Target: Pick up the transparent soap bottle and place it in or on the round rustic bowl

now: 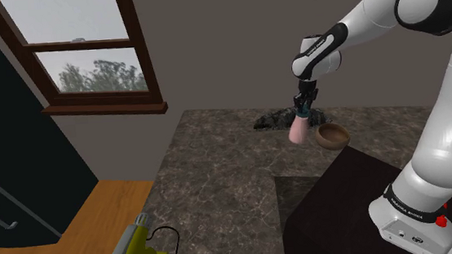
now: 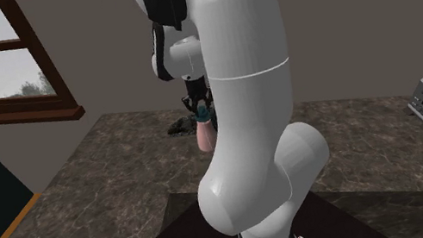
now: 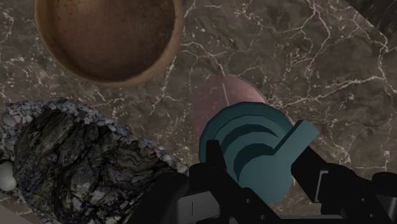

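The black gripper clasps a pinkish translucent soap bottle with teal pump, still standing on the dark stone worktop, near its far edge, beside a round brown bowl.

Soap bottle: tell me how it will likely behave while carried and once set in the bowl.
Held by its teal pump top between the fingers, the soap bottle will hang below the grasp, so it may swing or twist. Its body looks smooth and rounded, probably slippery. In the curved bowl it will likely tip over.
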Motion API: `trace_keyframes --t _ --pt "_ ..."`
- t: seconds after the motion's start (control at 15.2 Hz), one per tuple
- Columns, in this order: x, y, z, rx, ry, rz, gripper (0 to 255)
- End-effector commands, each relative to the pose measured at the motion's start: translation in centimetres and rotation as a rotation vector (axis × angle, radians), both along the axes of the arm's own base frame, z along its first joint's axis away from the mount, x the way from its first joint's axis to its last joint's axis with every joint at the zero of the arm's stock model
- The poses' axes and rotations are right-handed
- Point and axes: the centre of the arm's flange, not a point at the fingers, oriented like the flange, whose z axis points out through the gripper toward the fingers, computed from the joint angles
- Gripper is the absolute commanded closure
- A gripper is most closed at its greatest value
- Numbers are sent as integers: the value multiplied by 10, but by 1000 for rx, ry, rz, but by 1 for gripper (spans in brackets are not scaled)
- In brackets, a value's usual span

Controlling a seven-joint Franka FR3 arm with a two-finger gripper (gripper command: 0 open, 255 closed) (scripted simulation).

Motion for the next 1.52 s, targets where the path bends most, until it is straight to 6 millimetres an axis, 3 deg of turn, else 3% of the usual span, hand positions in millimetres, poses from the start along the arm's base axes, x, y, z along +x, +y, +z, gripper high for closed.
trace_keyframes --t 0.0,1.45 --pt "0 0 11 0 0 0 255" --pt "0 0 127 0 0 0 255"
